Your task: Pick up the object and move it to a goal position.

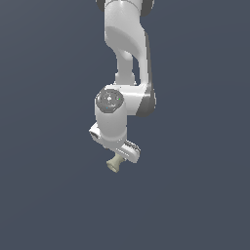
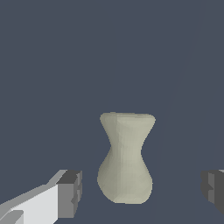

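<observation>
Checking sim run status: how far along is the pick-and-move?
Done: the arm is down over the spool, and the open gripper straddles it. In hand: the grasp itself; in the wrist view both fingers stand apart from the spool with gaps on each side, so nothing is clamped yet. Left: close, lift, carry to the goal. No goal marker shows in either view.

In the exterior view we look from a distance, facing the arm (image 1: 128,63) head-on against a plain dark backdrop. In the wrist view we sit close behind the claw (image 2: 142,190), looking out between its fingertips (image 2: 70,192). Both views share the beige spool (image 1: 114,164) (image 2: 126,157).
</observation>
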